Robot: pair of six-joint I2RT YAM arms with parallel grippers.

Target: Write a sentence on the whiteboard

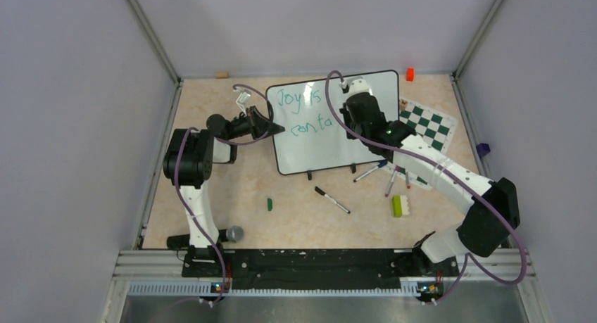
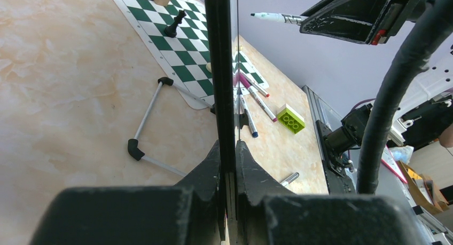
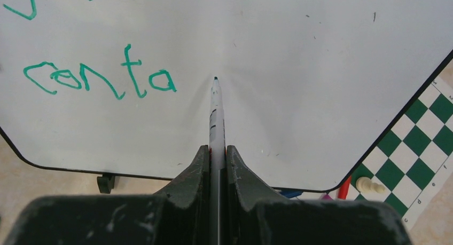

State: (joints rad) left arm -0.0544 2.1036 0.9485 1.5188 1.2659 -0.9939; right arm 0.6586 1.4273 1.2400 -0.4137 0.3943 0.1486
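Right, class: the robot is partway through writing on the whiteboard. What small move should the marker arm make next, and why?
Probably set the marker tip on the whiteboard just right of the green "conta" and start the next letter. The right gripper is shut on the marker, its tip sits right of the last "a", and the left gripper clamps the board's edge.

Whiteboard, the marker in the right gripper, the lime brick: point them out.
whiteboard (image 1: 317, 154), top external view, bare white lower part.
marker (image 3: 216, 114), right wrist view, middle of its white barrel.
lime brick (image 2: 290, 118), left wrist view, studded top face.
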